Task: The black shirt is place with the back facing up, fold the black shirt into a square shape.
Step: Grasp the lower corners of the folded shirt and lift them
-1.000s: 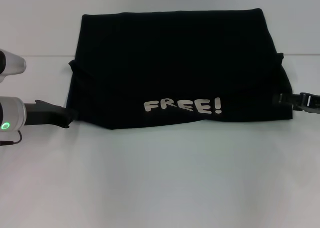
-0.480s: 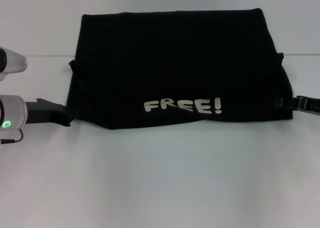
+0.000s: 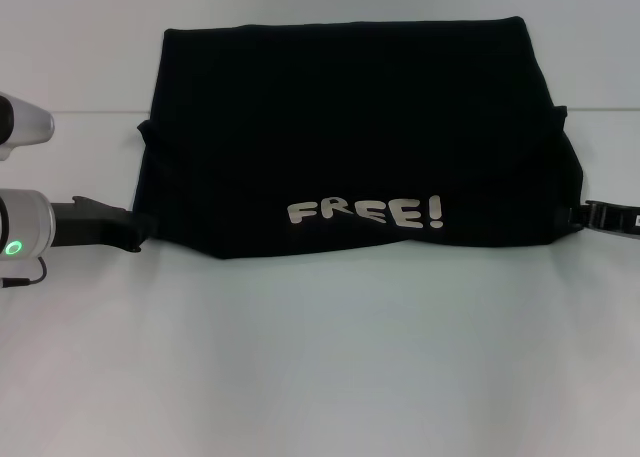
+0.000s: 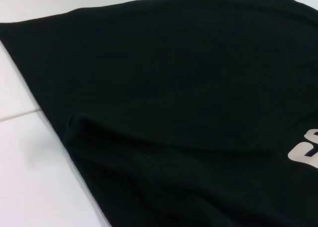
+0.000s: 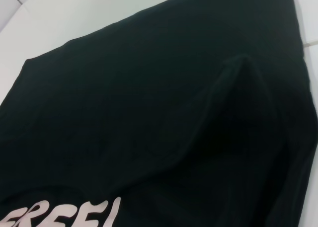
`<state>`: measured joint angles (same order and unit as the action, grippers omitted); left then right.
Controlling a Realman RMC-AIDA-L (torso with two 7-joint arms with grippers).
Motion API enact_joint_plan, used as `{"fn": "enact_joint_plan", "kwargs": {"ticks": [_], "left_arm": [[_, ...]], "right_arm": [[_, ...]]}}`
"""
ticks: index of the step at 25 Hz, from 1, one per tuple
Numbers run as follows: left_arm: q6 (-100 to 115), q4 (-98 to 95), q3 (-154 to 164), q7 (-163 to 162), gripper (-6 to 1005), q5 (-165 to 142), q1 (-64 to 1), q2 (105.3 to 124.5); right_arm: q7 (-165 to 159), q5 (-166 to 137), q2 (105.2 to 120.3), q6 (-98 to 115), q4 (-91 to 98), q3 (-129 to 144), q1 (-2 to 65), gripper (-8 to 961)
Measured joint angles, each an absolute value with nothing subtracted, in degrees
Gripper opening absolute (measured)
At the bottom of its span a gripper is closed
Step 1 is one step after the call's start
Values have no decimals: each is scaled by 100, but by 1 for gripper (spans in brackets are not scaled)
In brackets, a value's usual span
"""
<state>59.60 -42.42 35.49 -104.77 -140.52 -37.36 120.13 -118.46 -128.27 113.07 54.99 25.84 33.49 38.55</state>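
The black shirt [image 3: 350, 127] lies on the white table [image 3: 320, 357] as a wide folded rectangle. Pale "FREE!" lettering [image 3: 366, 213] faces up near its front edge. My left gripper [image 3: 138, 231] is low on the table at the shirt's front left corner, touching its edge. At the front right corner, my right gripper [image 3: 592, 215] is closing on the edge. The left wrist view shows the shirt [image 4: 189, 113] with a soft ridge in the cloth. A raised fold shows on the shirt [image 5: 149, 113] in the right wrist view, with the lettering [image 5: 64, 214] at the picture's edge.
Bare white tabletop stretches in front of the shirt. A seam line in the table [image 3: 90, 113] runs behind the shirt's sides. Part of my left arm [image 3: 25, 127] shows at the left edge.
My right gripper has moved down slightly and begun to close. The left gripper has stayed still. The shirt has kept its shape except at the front right corner, which is drawn in.
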Motion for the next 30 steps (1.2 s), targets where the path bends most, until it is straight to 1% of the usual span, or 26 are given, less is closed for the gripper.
{"fn": "enact_joint_plan", "kwargs": {"ticks": [4,8,12,13,17,24,25,30], "left_arm": [[5968,-4239,3549,-10477,5,-14043,-3735,12014],[6100,-4334,3519,-10545,5,-14043,-3725,12015],[6318,-4537,3472,-10620,5,-14038,-3675,12017],[6373,-4586,3469,-10632,5,-14037,-3656,12023],[6736,-4894,3436,-10711,5,-14032,-3536,12063],[7604,-5279,3081,-10633,5,-14027,-3367,12072],[7931,-5349,2950,-10562,5,-14027,-3323,12043],[8504,-5502,2731,-10344,4,-14048,-3223,12032]], "right_arm": [[-11719,-12810,11344,5537,2584,3292,3835,223],[-11560,-12699,11342,5739,2644,3181,3744,43],[-11277,-12429,11288,6001,2652,3120,3608,29],[-11192,-12343,11252,6164,2668,3105,3535,29],[-11108,-12229,11201,6420,2725,3088,3399,29],[-10756,-12131,11194,7128,2952,2910,3023,30],[-10621,-12131,11181,7314,2957,2847,2943,30],[-10430,-12130,11140,7629,2959,2772,2793,30]]}}
